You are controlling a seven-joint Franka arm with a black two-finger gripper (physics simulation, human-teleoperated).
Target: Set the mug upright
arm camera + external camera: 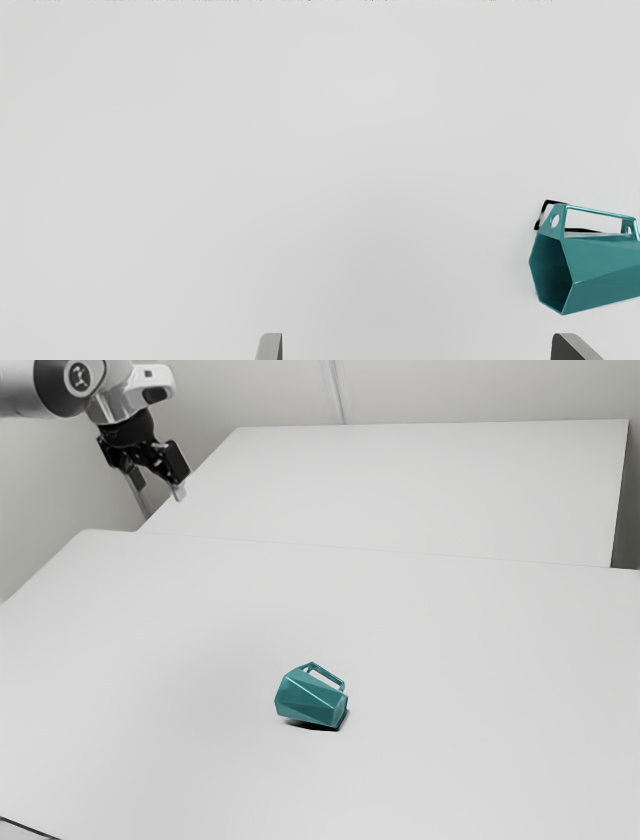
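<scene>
Pale room around a white table [180, 660].
Beyond the table stands a broad, flat white surface [430, 480]; behind that, light grey walls [270, 395], one bearing a narrow upright strip [337, 390]. Soft light falls over the table, its top plain and matte.

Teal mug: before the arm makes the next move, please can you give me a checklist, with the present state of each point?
1. Gripper open: ok, fingers wide apart.
2. Gripper lined up over mug: not ok, it is off to one side.
3. Mug upright: not ok, it lies on its side on the table.
4. Handle raised off the table: ok.
5. Mug empty to the bottom: cannot tell, its inside is dark.
</scene>
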